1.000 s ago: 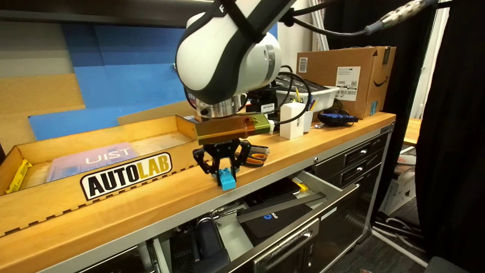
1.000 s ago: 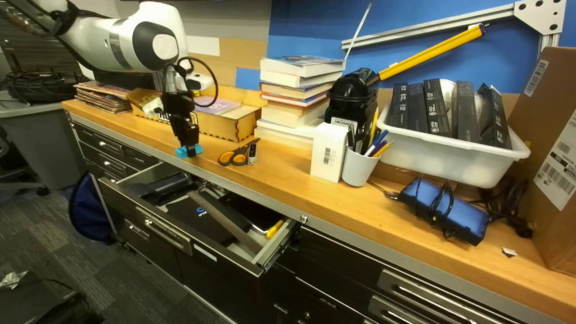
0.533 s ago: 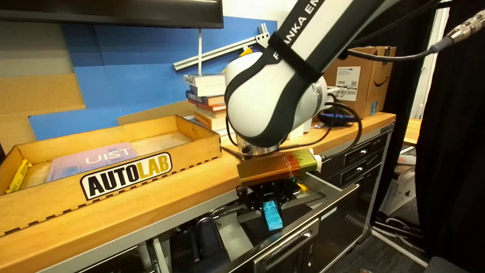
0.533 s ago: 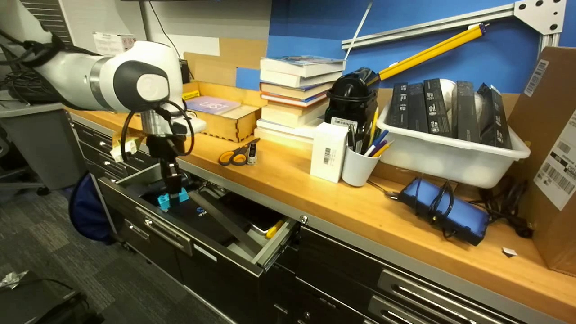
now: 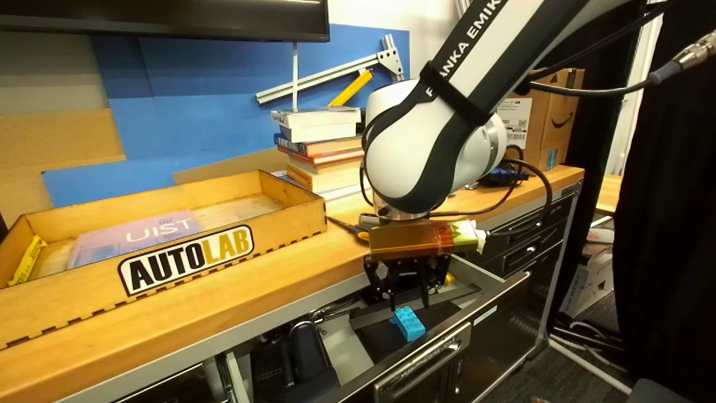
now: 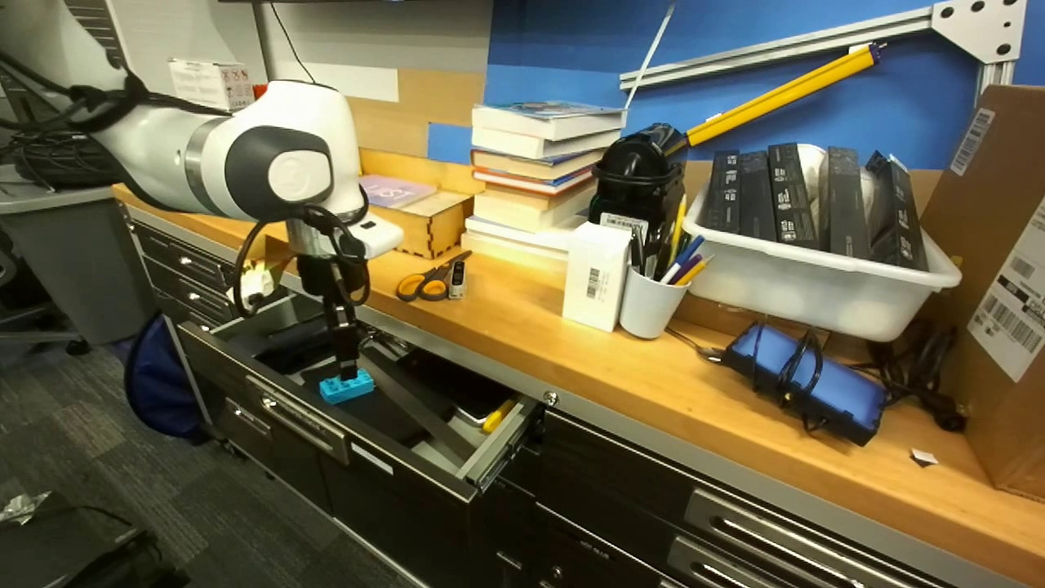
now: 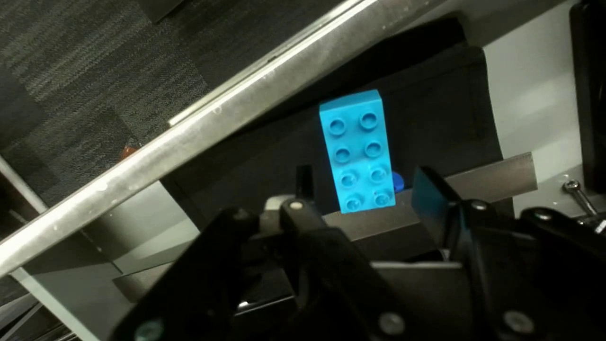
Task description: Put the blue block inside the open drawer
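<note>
The blue block (image 5: 409, 324) is a light-blue brick with studs on top. It lies inside the open drawer (image 5: 422, 362), on a flat black case, and also shows in an exterior view (image 6: 347, 385) and the wrist view (image 7: 360, 156). The drawer is dark with a long front handle; its front rim shows in the wrist view (image 7: 222, 104). My gripper (image 5: 409, 306) is open and empty, with its fingertips just above the block. In the wrist view the fingers (image 7: 364, 189) stand apart on either side of the block's near end, with gaps to it.
The drawer also holds a grey metal strip (image 6: 416, 408), a dark tool (image 5: 307, 350) and a yellow item (image 6: 498, 416). The wooden bench edge (image 5: 313, 274) runs behind the drawer. Scissors (image 6: 424, 284), a tray marked AUTOLAB (image 5: 187, 260) and stacked books (image 6: 543, 171) stand on the bench.
The gripper has carried the block from over the bench edge to over the drawer. It has since opened and let go, and the block now lies in the drawer.
</note>
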Action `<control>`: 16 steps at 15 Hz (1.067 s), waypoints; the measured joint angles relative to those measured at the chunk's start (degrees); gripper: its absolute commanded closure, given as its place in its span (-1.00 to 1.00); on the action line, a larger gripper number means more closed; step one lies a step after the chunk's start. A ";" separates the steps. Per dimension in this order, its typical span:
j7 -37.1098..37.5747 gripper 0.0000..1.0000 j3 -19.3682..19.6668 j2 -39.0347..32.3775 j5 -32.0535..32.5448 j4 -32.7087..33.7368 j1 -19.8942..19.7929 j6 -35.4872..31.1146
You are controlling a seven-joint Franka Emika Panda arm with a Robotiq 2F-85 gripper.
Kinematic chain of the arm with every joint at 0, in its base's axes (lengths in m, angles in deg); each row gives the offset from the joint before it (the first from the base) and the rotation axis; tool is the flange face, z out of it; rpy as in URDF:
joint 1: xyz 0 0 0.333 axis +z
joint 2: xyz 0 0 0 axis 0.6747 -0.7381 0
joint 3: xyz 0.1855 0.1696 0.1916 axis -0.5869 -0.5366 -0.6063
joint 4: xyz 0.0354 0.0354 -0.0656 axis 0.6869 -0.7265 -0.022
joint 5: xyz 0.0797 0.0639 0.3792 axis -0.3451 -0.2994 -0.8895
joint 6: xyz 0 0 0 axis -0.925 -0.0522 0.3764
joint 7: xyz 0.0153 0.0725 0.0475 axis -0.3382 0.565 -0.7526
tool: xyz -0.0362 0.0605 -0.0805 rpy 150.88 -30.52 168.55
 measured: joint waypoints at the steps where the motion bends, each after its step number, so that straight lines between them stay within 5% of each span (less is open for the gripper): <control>1: -0.28 -0.96 -0.02 0.12 -0.52 -0.16 -0.01 0.00; 10: -14.18 -1.00 -1.22 7.08 -10.64 -9.18 -0.01 7.70; 16: -16.43 -1.00 -0.72 1.88 -11.03 -7.27 -1.05 8.21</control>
